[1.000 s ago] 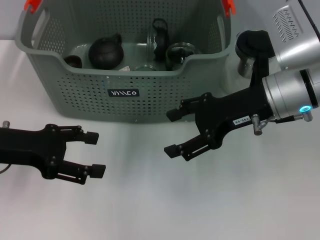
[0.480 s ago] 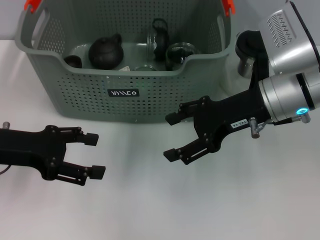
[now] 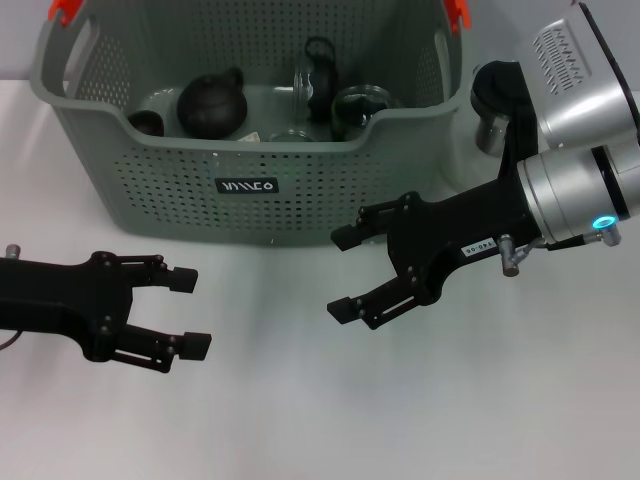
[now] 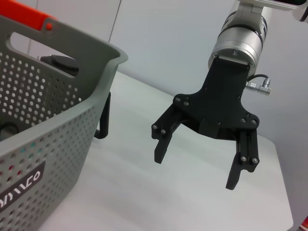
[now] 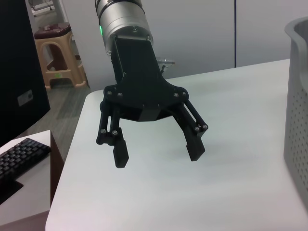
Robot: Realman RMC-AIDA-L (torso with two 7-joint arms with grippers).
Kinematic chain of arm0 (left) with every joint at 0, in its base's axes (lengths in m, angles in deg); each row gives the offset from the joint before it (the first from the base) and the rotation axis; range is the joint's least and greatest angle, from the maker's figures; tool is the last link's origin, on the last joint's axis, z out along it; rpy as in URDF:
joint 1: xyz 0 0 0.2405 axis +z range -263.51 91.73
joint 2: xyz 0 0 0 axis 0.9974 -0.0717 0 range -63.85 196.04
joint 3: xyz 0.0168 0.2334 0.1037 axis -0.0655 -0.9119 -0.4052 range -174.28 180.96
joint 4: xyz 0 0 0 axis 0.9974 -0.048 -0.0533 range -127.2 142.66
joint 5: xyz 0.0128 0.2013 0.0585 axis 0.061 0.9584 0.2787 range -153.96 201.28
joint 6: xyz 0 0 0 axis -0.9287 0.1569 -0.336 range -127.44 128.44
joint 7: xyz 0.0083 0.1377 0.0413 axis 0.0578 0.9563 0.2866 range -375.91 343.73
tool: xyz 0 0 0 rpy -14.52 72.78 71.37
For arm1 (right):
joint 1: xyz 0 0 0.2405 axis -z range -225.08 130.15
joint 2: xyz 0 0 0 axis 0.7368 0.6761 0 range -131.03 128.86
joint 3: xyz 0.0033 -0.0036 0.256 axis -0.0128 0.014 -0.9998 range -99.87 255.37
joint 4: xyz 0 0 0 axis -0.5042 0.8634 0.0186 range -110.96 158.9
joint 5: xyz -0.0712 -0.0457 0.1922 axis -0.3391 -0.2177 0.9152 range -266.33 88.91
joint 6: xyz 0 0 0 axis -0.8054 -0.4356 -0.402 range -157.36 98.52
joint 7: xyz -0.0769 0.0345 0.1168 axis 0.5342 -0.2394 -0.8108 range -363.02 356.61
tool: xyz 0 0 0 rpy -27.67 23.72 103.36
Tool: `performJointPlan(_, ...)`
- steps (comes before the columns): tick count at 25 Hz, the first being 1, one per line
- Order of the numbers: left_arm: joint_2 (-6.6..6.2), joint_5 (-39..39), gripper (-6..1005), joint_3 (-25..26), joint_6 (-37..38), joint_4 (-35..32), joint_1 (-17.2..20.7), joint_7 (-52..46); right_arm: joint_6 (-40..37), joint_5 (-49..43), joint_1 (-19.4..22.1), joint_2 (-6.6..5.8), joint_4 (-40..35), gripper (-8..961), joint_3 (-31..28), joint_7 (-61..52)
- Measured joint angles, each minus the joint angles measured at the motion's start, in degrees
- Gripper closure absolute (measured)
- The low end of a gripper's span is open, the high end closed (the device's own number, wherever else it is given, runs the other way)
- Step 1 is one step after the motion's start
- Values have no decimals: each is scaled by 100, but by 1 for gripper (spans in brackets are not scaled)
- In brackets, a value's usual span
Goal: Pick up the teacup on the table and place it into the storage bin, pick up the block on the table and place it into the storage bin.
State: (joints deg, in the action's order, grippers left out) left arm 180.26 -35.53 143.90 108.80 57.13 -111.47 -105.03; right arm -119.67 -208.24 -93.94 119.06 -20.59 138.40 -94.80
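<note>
Both end effectors are open and hold nothing: the left end effector at 8 o'clock, the right end effector mid desk. The bin sits at 12 o'clock. A small dark cup lies inside; it looks hard, breakable, best held by the rim. No block shows.

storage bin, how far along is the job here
The storage bin already holds dark teaware and glass pieces. Both hands are open and empty: left hand and right hand hover over the bare table in front of it. No teacup or block shows on the table, so the job looks finished.
</note>
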Motion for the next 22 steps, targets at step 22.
performJointPlan(22,0,-5,47,-28,-3,-1,0,-9,-1,1,21,0,0,7,7,1)
